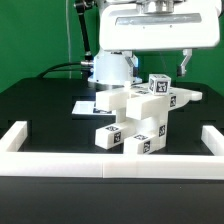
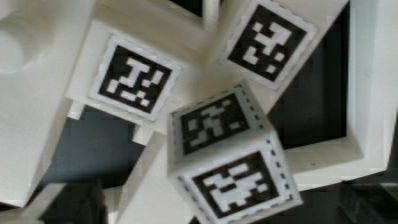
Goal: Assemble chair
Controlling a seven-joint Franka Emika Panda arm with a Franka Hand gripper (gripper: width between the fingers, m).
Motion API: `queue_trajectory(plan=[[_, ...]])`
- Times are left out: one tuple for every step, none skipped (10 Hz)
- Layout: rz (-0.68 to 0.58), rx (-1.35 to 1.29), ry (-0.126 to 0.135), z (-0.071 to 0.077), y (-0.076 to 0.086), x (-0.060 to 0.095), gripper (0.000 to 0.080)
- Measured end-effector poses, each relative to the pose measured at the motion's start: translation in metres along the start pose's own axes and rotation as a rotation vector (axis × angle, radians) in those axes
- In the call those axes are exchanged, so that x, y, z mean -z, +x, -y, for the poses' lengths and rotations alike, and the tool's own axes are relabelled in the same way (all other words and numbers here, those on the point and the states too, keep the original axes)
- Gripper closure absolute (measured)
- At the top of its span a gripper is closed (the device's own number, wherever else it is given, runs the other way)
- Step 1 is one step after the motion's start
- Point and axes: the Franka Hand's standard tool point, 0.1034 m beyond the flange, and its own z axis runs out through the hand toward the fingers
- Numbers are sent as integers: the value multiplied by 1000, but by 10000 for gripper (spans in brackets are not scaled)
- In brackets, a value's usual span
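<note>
While the low white wall [image 1: 110, 162] runs along the bottom of the frame, I see the chair [image 1: 138, 118] mid-frame on the bench [image 1: 40, 110], its tagged pieces bunched together. The pincer [image 1: 170, 62] hangs released at upper right, just above the chair's highest corner. I reckon straight down is my line.

We get an evenly, brightly lit exterior view, with light apparently from overhead. The white chair [image 1: 138, 108] nearly blows out and its panel edges wash together. It casts only soft, short shadows on the black table [image 1: 40, 100]. Resolution is low and slightly soft throughout. In the wrist view we get close-range blur: tags [image 2: 137, 77] fuzzy-edged, whites greyish, gaps near black.
</note>
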Motion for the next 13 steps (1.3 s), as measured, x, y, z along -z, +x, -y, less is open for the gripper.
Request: queue_trajectory(plan=[[13,0,5,1,0,1,151],[9,8,7,2,3,3,151],[27,11,10,2,3,3,151],[76,9,18,4,1,3,151],[148,12,23,4,1,3,151],[157,13,20,4,3,2,151],[176,17,15,2,2,-1,151],[157,26,5,-1,4,-6,151],[155,25,0,-3,3,-8,151],[151,28,-3,-2,3,-10,151],[143,38,-5,1,2,-10,151],[146,54,-8,3,-1,-11,151],[145,61,-8,5,-1,-10,151]])
